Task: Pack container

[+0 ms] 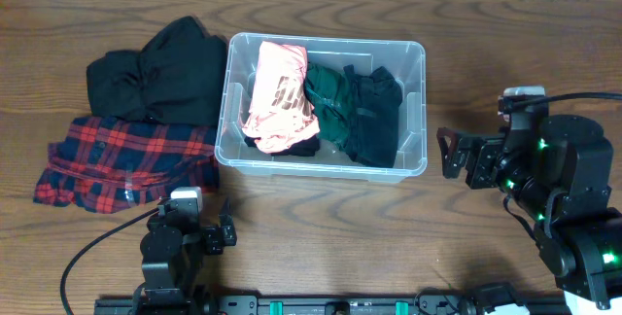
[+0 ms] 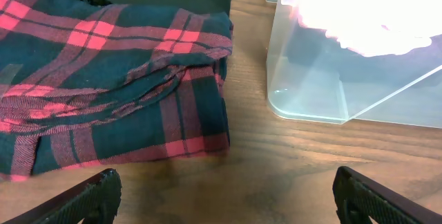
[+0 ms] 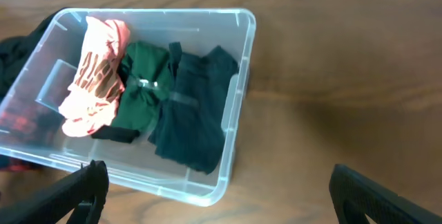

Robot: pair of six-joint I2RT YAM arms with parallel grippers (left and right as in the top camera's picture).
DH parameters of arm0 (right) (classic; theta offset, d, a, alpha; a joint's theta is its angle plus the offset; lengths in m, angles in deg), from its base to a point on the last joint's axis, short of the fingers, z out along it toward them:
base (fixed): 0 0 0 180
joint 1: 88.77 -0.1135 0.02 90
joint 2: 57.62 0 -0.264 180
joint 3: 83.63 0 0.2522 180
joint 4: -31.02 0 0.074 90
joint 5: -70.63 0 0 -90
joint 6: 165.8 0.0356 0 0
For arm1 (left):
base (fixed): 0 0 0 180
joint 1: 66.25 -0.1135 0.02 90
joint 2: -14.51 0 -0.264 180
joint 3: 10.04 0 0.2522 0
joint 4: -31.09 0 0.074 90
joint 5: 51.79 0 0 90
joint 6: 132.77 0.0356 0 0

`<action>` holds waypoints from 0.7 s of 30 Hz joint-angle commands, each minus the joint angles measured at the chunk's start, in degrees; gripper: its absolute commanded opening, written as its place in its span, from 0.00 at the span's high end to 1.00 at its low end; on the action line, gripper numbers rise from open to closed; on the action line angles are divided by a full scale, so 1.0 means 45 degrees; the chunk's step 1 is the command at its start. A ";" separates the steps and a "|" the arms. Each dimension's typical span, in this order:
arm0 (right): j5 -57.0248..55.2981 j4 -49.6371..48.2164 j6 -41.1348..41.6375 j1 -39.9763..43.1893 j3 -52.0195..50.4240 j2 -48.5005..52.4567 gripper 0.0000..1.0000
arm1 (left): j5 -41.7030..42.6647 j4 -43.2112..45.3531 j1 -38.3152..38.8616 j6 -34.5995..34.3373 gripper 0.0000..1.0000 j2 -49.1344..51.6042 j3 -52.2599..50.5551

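The clear plastic container [image 1: 416,111] stands mid-table and holds a pink garment [image 1: 280,96], a green garment [image 1: 328,101] and a black garment [image 1: 374,116]. It also shows in the right wrist view [image 3: 235,106] and the left wrist view [image 2: 311,86]. A red-and-black plaid shirt [image 1: 126,159] lies left of it, also in the left wrist view [image 2: 103,79], with a black garment [image 1: 155,72] behind it. My left gripper [image 2: 224,200] is open and empty near the front edge. My right gripper [image 3: 221,196] is open and empty, right of the container.
The wooden table [image 1: 321,218] extends in front of the container. The right arm's body [image 1: 554,179] stands at the right edge. The left arm's base [image 1: 180,242] is at the front left.
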 commanded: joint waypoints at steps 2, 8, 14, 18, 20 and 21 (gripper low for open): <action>-0.0160 -0.0073 -0.2123 0.0092 0.0078 -0.0019 0.01 | 0.0029 0.0010 0.0044 0.0131 0.02 -0.0078 -0.0117; -0.0180 -0.0034 -0.2759 0.0092 0.0078 -0.0024 0.01 | 0.0029 0.0010 0.0044 0.0131 0.02 -0.0078 -0.0117; -0.0092 -0.0015 -0.2613 0.0097 0.0073 -0.0049 0.01 | 0.0029 0.0010 0.0044 0.0131 0.02 -0.0078 -0.0117; -0.0097 0.0024 -0.2618 0.0121 0.0058 -0.0510 0.01 | 0.0029 0.0010 0.0044 0.0131 0.02 -0.0078 -0.0117; -0.0097 0.0019 -0.2623 0.0204 0.0058 -0.0899 0.01 | 0.0029 0.0010 0.0044 0.0131 0.02 -0.0078 -0.0117; -0.0097 0.0019 -0.2618 0.0369 0.0053 -0.1243 0.01 | 0.0029 0.0010 0.0044 0.0131 0.02 -0.0078 -0.0117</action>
